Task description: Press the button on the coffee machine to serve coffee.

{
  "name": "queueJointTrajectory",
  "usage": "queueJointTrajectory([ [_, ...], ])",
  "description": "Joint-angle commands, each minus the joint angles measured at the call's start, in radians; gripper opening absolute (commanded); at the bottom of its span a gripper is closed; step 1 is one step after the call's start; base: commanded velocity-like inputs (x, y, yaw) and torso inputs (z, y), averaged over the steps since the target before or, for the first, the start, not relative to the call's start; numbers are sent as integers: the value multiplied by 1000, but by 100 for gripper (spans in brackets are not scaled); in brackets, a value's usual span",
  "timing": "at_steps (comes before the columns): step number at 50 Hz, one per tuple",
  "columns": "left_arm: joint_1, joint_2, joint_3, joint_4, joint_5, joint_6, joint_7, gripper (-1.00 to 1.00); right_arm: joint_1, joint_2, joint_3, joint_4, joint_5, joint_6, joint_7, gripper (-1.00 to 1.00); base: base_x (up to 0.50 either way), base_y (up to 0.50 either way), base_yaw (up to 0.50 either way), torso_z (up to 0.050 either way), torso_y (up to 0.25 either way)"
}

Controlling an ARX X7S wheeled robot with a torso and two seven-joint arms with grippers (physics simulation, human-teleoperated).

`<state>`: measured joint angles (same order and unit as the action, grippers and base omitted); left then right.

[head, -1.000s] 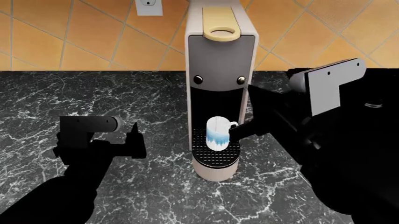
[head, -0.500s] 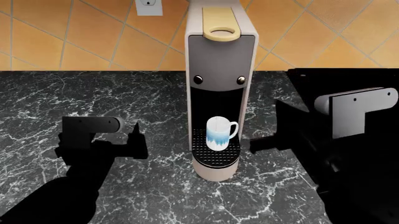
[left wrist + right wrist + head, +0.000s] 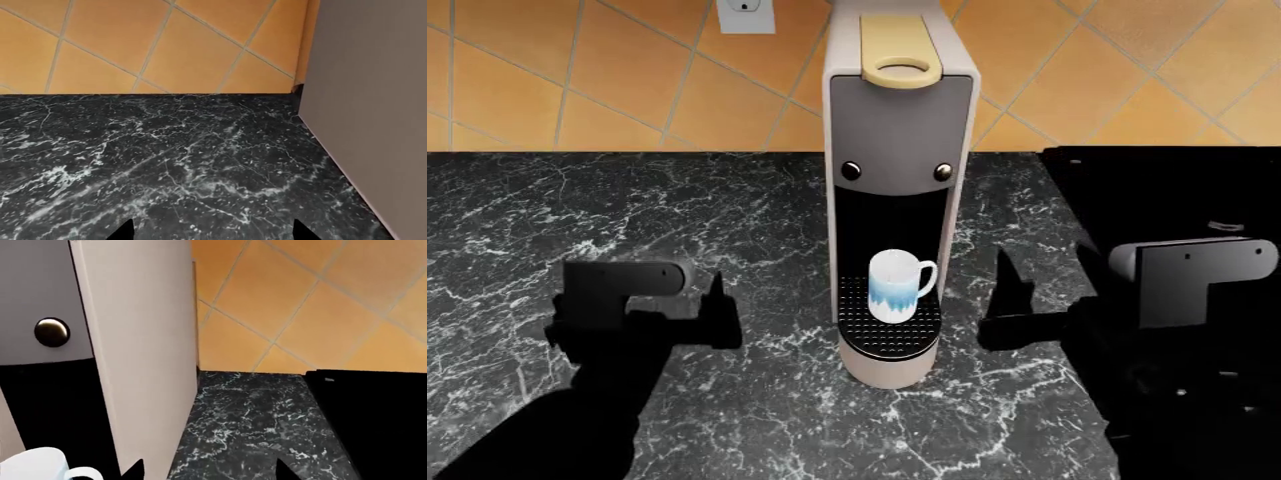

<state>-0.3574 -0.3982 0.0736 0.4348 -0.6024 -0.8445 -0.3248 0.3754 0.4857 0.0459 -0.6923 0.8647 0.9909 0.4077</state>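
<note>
The coffee machine (image 3: 901,130) stands at the middle of the counter, grey-fronted with a beige looped lever (image 3: 905,68) on top. Two round dark buttons sit on its front, one left (image 3: 851,171) and one right (image 3: 942,172). A white and blue mug (image 3: 892,285) stands in the dark bay on the round black drip grille (image 3: 888,338). My right gripper (image 3: 1008,300) is open and empty, right of the mug and apart from it. Its wrist view shows the machine's cream side (image 3: 140,340), one button (image 3: 52,332) and the mug's rim (image 3: 37,465). My left gripper (image 3: 717,300) is open and empty, left of the machine.
The black stove (image 3: 1174,200) lies at the right of the black marble counter (image 3: 761,220), close behind my right arm. An orange tiled wall (image 3: 587,80) with a white outlet (image 3: 745,14) runs behind. The left wrist view shows the machine's grey side (image 3: 373,100).
My right gripper has let go of the mug's handle and drawn back to the right and toward me. The mug stays on the grille. The left arm has barely moved.
</note>
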Motion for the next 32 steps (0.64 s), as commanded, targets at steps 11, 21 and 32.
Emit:
queueJointTrajectory([
  [11, 71, -1, 47, -79, 114, 184, 27, 100, -170, -21, -6, 90, -135, -195, -60, 100, 0, 0, 0, 0, 0],
  [21, 108, 4, 41, -105, 131, 241, 27, 100, -216, -37, -13, 127, -171, -263, -83, 100, 0, 0, 0, 0, 0],
  [32, 130, 13, 49, -147, 143, 277, 34, 100, -252, -44, -33, 176, -218, -326, -109, 100, 0, 0, 0, 0, 0],
])
